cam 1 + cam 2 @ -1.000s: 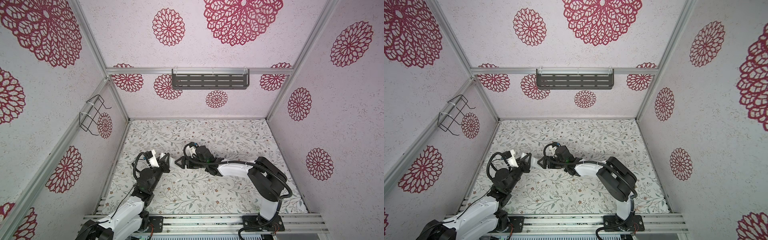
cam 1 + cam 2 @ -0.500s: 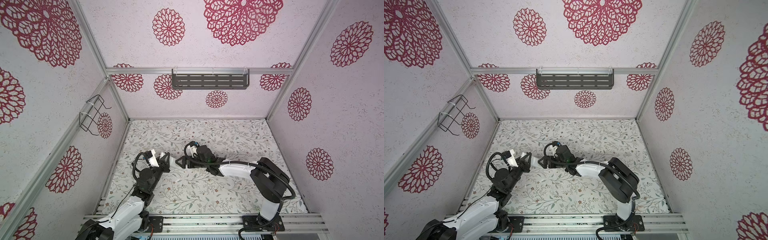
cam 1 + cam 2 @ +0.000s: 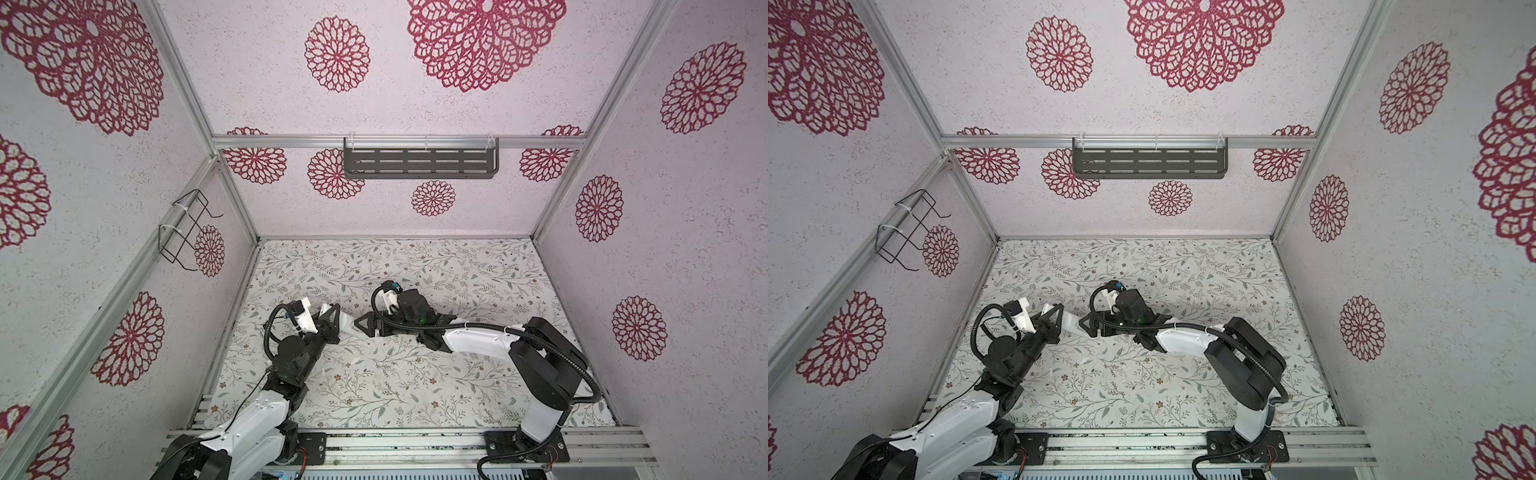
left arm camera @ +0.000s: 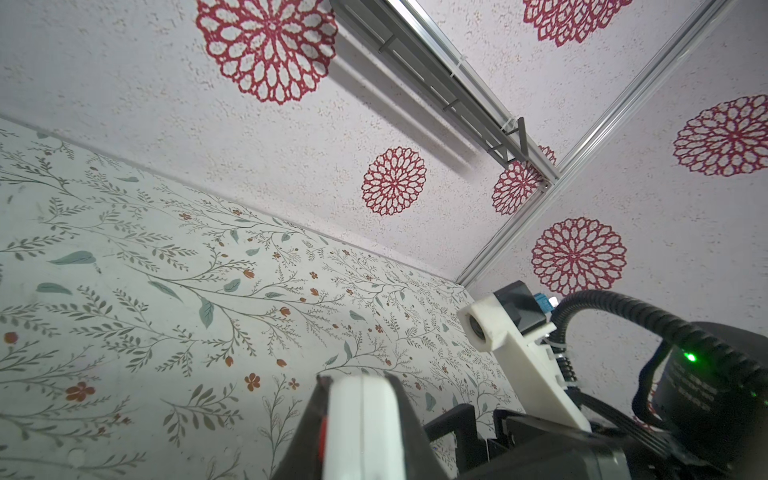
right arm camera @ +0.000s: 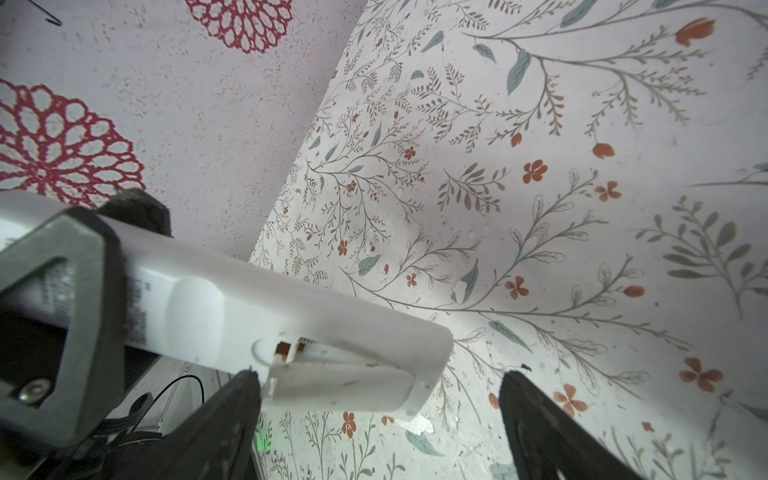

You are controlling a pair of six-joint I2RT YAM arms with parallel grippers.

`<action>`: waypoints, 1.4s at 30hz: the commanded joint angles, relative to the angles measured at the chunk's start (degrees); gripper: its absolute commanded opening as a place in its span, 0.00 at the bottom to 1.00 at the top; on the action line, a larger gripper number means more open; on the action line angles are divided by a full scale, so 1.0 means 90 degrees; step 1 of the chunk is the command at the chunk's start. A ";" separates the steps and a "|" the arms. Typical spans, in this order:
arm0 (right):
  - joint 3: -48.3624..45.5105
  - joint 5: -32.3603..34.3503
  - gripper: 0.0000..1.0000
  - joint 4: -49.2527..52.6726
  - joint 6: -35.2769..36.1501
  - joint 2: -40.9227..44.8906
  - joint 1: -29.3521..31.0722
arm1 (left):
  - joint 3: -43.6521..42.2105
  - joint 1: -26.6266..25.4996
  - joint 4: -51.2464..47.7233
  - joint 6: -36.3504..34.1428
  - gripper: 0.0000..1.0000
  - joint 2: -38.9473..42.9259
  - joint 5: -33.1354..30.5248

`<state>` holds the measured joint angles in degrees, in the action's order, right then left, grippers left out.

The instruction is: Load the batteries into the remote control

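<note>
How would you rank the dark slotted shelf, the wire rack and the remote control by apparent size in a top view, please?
1. dark slotted shelf
2. wire rack
3. remote control, only a short white stretch showing

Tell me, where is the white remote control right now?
In both top views the remote control sits left of centre, clamped in the left gripper, with its free end reaching into the open right gripper.

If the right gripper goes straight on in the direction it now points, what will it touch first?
Most likely the remote control: its free end seems to lie just ahead of the right gripper, between the open fingers, while the left gripper holds it. Depth is unclear.
</note>
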<state>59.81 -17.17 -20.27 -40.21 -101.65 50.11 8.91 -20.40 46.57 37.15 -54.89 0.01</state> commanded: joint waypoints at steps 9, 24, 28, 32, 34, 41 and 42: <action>0.0249 -0.0128 0.94 -0.0138 0.0226 0.0131 -0.0060 | 0.0192 0.0137 0.0808 0.0235 0.00 -0.0309 0.0338; -0.0096 0.0061 0.95 -0.0121 0.1610 0.0924 -0.0126 | 0.0243 0.0432 0.1009 0.0502 0.00 -0.0591 0.1022; -0.0752 -0.0108 0.95 -0.0295 0.2971 0.1585 -0.0216 | 0.0489 0.0732 0.0578 0.0708 0.00 -0.0488 0.1730; -0.0930 -0.0461 0.92 0.0210 0.4414 0.1931 -0.0188 | 0.0855 0.1080 -0.0226 0.0853 0.00 -0.0319 0.2652; -0.1084 -0.0611 0.92 0.0180 0.4886 0.2065 -0.0187 | 0.1051 0.1186 -0.0541 0.0882 0.00 -0.0259 0.3090; -0.1221 -0.0351 0.89 -0.0088 0.5611 0.2115 -0.0026 | 0.1558 0.1237 -0.1027 0.1068 0.00 -0.0420 0.4060; -0.1180 -0.0212 0.88 -0.0091 0.5667 0.2077 0.0048 | 0.1562 0.1231 -0.1043 0.1068 0.00 -0.0415 0.4072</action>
<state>47.37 -20.75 -19.35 5.32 -83.35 49.28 21.89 -9.69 38.79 45.45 -58.33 31.68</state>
